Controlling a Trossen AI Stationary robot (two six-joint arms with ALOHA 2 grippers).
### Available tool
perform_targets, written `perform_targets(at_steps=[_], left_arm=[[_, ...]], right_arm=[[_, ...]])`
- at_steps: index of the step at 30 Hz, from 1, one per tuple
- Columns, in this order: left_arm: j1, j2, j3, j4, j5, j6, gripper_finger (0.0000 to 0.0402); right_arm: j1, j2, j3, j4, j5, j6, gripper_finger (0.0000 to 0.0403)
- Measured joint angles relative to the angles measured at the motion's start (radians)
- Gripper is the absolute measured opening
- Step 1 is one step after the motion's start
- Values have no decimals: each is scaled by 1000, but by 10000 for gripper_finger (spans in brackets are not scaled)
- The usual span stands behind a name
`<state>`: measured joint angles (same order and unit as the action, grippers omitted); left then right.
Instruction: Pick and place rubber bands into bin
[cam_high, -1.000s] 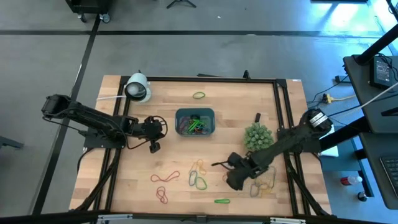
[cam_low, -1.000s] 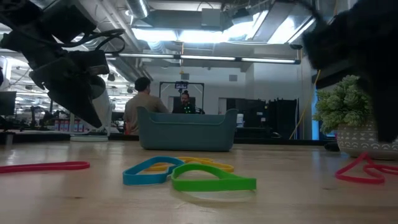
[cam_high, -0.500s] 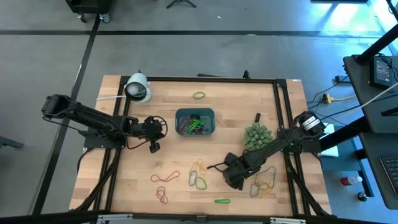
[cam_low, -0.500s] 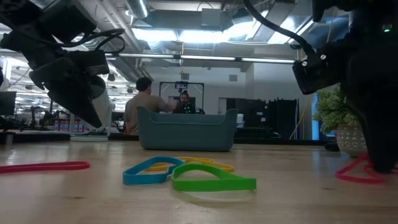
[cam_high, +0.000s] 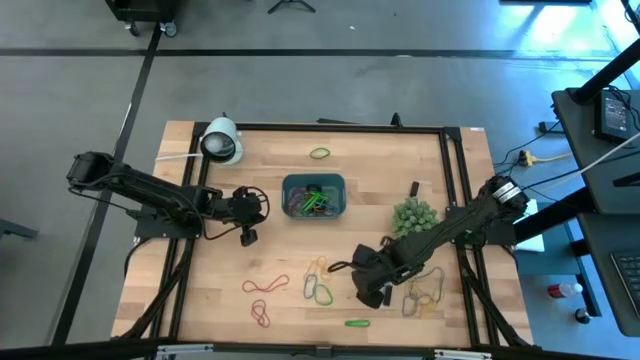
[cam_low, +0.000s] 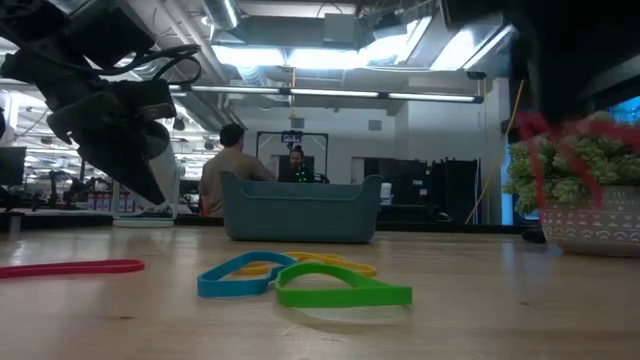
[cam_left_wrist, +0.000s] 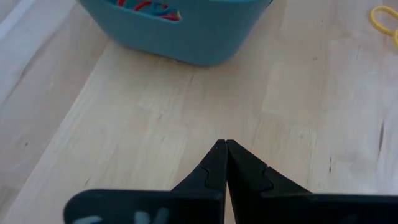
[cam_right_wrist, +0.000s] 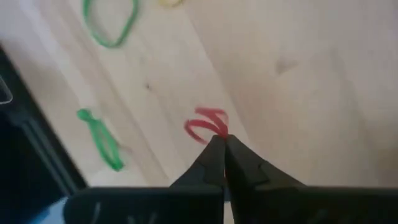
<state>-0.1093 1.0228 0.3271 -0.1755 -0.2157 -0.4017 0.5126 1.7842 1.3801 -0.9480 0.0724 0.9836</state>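
Your left gripper (cam_high: 248, 236) hangs clenched on nothing over the wooden worktop (cam_high: 200, 290), just left of the shallow blue-teal plastic bin (cam_high: 313, 195), which sits near the middle toward the far edge. Your right gripper (cam_right_wrist: 220, 144) is pinched on a thin red rubber band (cam_right_wrist: 206, 124), lifted above the near-right area, beside loose bands (cam_high: 319, 280).

Two dark jointed arms, black cable loops at the wrists, left pincer (cam_left_wrist: 224, 152) with tapered matte-black fingers
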Motion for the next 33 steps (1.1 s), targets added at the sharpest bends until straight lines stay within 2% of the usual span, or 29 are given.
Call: perform_targets(at_steps=[6,10,17,22,27,33], left_arm=[[0,0,0,29,-2,31,3],[0,0,0,48,0,59,1],[0,0,0,47,0,67,1],[0,0,0,46,0,68,3],[0,0,0,46,-1,68,1],[0,0,0,46,-3,83,2]], right_arm=[[-90,1,230,-226,132,-164,2],[-184,-1,335,-189,202,-341,2],[-408,10,366,-32,207,-583,1],[-539,73,366,72,191,-705,0],[-610,173,366,148,128,-779,0],[-651,308,365,162,60,-784,0]])
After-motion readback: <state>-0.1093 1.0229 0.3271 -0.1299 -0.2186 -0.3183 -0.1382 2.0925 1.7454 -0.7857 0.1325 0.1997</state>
